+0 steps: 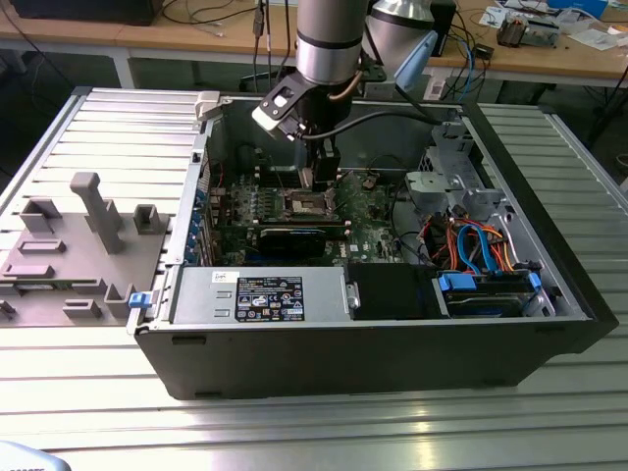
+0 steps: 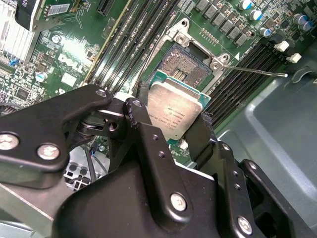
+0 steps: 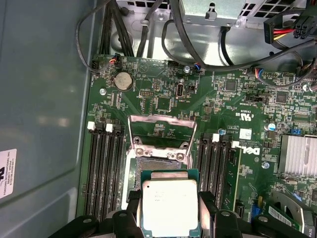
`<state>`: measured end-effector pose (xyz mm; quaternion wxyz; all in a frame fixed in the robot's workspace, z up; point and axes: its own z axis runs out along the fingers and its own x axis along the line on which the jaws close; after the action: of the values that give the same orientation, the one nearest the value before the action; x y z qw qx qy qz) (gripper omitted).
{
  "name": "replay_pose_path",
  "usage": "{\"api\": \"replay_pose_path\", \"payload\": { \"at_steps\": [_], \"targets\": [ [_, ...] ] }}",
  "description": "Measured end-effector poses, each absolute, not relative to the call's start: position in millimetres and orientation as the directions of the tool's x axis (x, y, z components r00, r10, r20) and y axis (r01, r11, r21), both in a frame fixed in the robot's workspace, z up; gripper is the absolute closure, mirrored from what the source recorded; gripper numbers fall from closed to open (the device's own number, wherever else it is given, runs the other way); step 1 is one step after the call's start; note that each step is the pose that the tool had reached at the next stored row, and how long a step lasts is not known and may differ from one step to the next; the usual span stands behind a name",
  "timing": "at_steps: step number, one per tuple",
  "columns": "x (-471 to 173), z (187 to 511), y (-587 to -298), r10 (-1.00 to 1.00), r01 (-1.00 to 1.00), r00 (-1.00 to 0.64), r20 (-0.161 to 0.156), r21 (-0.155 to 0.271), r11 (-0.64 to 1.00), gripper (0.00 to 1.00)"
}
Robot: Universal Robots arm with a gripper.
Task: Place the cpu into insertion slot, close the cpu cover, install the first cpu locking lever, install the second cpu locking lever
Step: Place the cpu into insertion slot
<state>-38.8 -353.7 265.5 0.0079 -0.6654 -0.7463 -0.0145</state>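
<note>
Black linkages of my gripper point(image 2: 173, 105) crowd the foreground in both wrist views, and its two fingers point(image 2: 140, 99) are clamped on opposite edges of the cpu point(image 2: 176, 115), so I am holding the chip with its silver-grey lid facing the cameras. In the first wrist view the cpu point(image 3: 169, 206) sits between my fingers point(image 3: 130, 204) and overlaps the near edge of the insertion slot point(image 3: 158, 159); it is not seated. The insertion slot point(image 2: 187, 67) lies open just beyond the chip, its dark contact field bare inside the silvery rim. The cpu cover point(image 3: 161, 118) is swung back from the socket, and green board shows through its cut-out centre. A thin locking lever point(image 2: 255, 71) runs out from one corner of the socket across the long black memory slots point(image 2: 126, 47), which flank the socket on both sides. In the exterior view my gripper point(image 1: 321, 180) reaches down inside the open computer case point(image 1: 392, 363), over the middle of the motherboard point(image 1: 371, 211). The case rests on a ribbed metal table point(image 1: 294, 432).
</note>
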Motion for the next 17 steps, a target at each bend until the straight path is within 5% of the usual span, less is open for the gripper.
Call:
{"api": "replay_pose_path", "payload": {
  "at_steps": [17],
  "targets": [
    [-38.8,262.2,-353.7,0.993,0.993,-0.114,0.031,0.011,0.114,0.45]
  ]
}}
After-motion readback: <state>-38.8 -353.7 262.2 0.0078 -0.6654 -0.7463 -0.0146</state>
